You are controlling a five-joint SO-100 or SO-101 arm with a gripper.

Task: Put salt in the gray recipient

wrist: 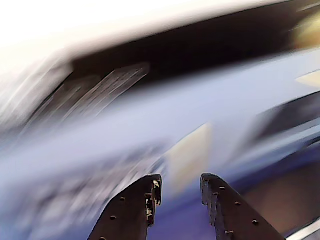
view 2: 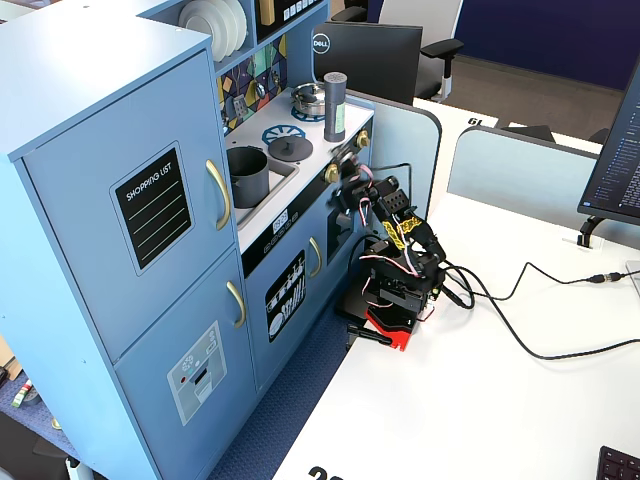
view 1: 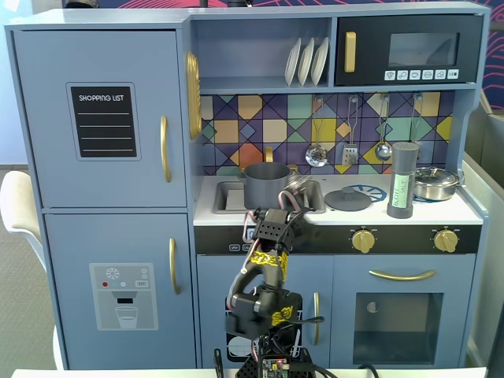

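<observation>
Salt is taken to be held in the tall gray shaker (view 1: 402,180), which is seen upright on the white counter surface (view 1: 472,211) of the toy kitchen, just right of a flat gray lid (view 1: 348,198) and left of a small shiny pan (view 1: 435,183). The gray pot (view 1: 264,183), judged to be the recipient, sits in the sink well to the left in a fixed view. The claw (wrist: 179,192) is shown empty in the wrist view, its two fingers parted with a gap between them; that view is heavily blurred. The arm is folded low before the counter, well apart from the shaker. The shaker is judged light, rigid and smooth-sided, and, being tall and narrow, easily toppled. A grip around its middle, across the cylinder, would be best suited.
</observation>
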